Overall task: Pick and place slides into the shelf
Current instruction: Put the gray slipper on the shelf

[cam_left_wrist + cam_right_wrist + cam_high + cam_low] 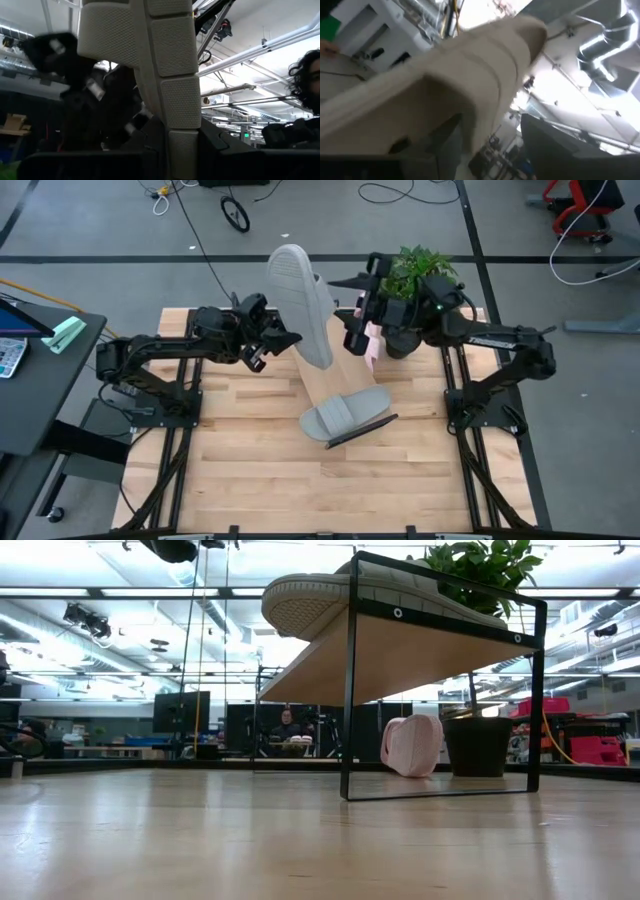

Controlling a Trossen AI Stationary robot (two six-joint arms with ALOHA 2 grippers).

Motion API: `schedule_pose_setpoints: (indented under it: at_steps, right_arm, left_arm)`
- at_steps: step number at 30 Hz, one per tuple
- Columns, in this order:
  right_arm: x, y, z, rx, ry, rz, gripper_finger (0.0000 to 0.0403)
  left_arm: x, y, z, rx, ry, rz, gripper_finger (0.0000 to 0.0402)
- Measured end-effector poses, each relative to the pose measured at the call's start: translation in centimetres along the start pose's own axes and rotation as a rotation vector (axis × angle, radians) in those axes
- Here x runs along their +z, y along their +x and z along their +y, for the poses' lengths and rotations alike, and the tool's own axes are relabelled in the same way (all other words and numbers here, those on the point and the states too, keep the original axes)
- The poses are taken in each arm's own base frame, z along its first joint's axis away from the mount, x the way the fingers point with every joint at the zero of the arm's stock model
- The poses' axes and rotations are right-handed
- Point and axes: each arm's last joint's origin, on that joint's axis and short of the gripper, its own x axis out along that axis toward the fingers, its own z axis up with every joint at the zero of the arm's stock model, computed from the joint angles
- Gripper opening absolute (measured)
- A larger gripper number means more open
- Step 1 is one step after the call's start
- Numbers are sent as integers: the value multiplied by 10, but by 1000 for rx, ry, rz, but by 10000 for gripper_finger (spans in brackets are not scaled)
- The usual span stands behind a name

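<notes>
My left gripper (pixel 268 345) is shut on a grey slide (pixel 300 300), raised high above the table's far middle with its treaded sole (pixel 175 75) turned up. My right gripper (pixel 350 315) stands open close by that slide's right side, where its strap (pixel 470 65) fills the right wrist view; whether it touches I cannot tell. A second grey slide (pixel 345 413) lies sole down on the shelf (pixel 325 380), one end (pixel 310 600) jutting past the board's near edge. A pale pink slide (pixel 410 745) stands on its edge on the table beside the plant pot. My left gripper pinches the raised grey slide near its lower end (pixel 182 145) between its two fingers, which come from the table's left and slant upward. The slide rises steeply from the fingers, clear of the table and the shelf.
A potted plant (pixel 420 275) stands at the far right of the table, just behind my right gripper. The shelf's black frame (pixel 348 690) raises the board above the tabletop. The near half of the plank table (pixel 300 490) is bare wood. A person (pixel 310 80) shows beyond the table.
</notes>
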Motion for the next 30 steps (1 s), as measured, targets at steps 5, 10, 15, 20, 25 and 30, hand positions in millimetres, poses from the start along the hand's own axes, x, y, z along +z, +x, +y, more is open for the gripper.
schedule_pose_setpoints:
  at_steps: [5, 10, 15, 20, 25, 30]
  right_arm:
    - [6, 11, -4, 4, -10, -37, 201]
    - [10, 11, -7, 5, 31, -43, 139]
    - [14, 9, -8, 16, 38, -48, 18]
    - [14, 9, -8, -2, 38, -33, 11]
    - [16, 6, -13, -21, 31, -4, 9]
    - [20, -1, -16, 8, 53, 53, 9]
  left_arm:
    - [-3, 1, -1, -3, -5, 4, 67]
    - [-3, 2, -1, -2, -7, 0, 67]
    - [-5, 2, 0, 16, -28, 12, 68]
    - [-5, 1, 4, 58, -103, 12, 119]
    - [-4, 0, 3, 55, -138, 3, 166]
    - [0, -1, 3, 46, -100, -18, 189]
